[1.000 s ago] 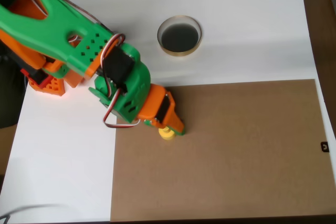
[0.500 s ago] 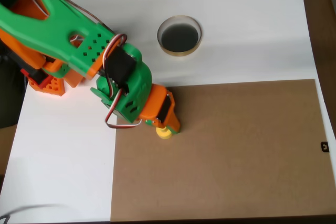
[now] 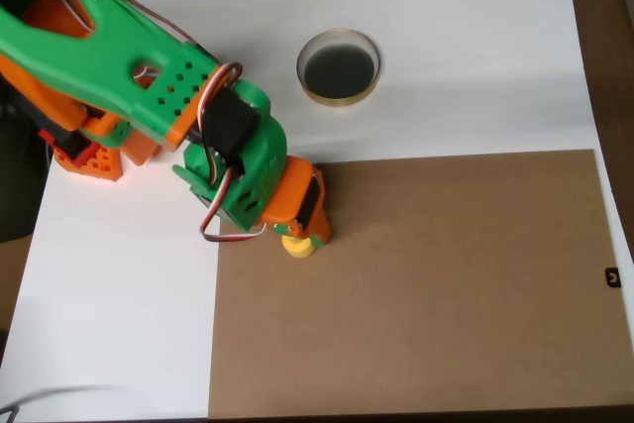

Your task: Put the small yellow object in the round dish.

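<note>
Overhead view. Green-and-orange arm (image 3: 149, 76) reaches in from the table's far-left corner, claw (image 3: 300, 235) pointed down at the left edge of the brown board (image 3: 446, 284) that covers the near right part of the white table (image 3: 466, 47).

Small yellow object (image 3: 296, 246) sits right under the claw tip, just inside the board's left edge. The orange fingers cover its upper part; most of the yellow pokes out below. Whether the fingers are spread around it or already pinching it, I cannot tell from above. Whether it rests on the board or is lifted off it, also unclear.

Round dish (image 3: 339, 67) stands on the white table beyond the board's far edge, well apart from the claw, nothing in its dark inside.

Progress, as I judge it: at the pick-up stage. The claw has met the piece; the dish has received nothing. Left to do: secure the grip if it isn't secure, lift, carry toward the far edge, release over the dish.
</note>
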You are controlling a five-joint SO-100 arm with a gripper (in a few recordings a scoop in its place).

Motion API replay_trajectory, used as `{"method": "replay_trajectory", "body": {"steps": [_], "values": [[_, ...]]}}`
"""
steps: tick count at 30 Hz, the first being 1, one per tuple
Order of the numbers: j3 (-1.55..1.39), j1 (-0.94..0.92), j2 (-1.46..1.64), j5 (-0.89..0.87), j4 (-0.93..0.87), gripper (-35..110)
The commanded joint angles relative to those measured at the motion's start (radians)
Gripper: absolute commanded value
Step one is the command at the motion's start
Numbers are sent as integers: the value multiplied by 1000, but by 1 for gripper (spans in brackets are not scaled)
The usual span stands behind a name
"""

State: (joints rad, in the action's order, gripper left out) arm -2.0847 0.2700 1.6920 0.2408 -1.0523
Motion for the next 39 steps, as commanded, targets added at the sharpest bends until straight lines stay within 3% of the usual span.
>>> {"method": "replay_trajectory", "body": {"steps": [1,16,39], "values": [[115,5,61,48,-64,0],[396,58,-156,170,-239,0],[440,601,58,32,-445,0]]}}
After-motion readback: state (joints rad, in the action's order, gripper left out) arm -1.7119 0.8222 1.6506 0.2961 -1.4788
